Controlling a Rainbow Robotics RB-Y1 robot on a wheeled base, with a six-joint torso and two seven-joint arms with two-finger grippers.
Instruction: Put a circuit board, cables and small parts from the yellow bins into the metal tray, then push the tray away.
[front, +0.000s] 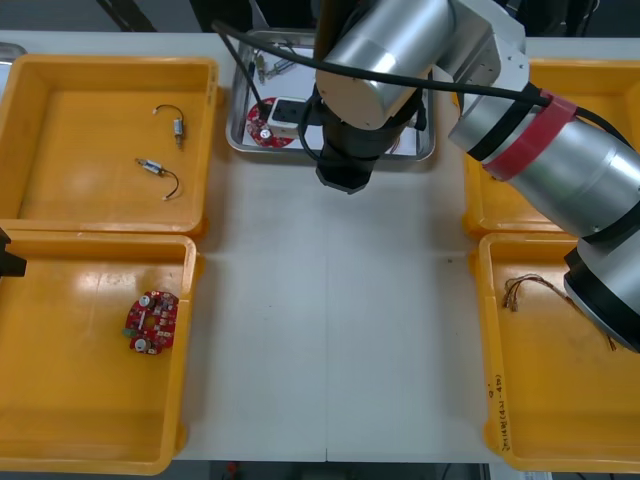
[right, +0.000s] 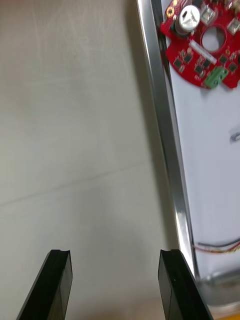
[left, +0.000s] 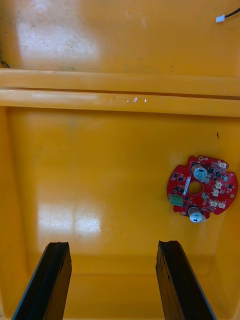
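The metal tray (front: 238, 128) stands at the table's far middle, white inside. It holds a round red circuit board (front: 262, 128), small metal parts (front: 270, 66) and a red and yellow cable (right: 220, 246). My right arm reaches over the tray's near edge. In the right wrist view my right gripper (right: 115, 285) is open over the bare table, with one finger (right: 177, 282) close beside the tray's rim (right: 167, 150) and the tray's board (right: 202, 45) farther off. My left gripper (left: 112, 282) is open and holds nothing above the left near bin (left: 100, 165), where another circuit board (left: 201, 186) lies.
The left far bin (front: 110, 70) holds two black cables with small parts (front: 160, 170). A red and yellow cable (front: 530, 290) lies in the right near bin (front: 550, 400). My right arm covers much of the right far bin (front: 490, 215). Bare table (front: 330, 330) lies between the bins.
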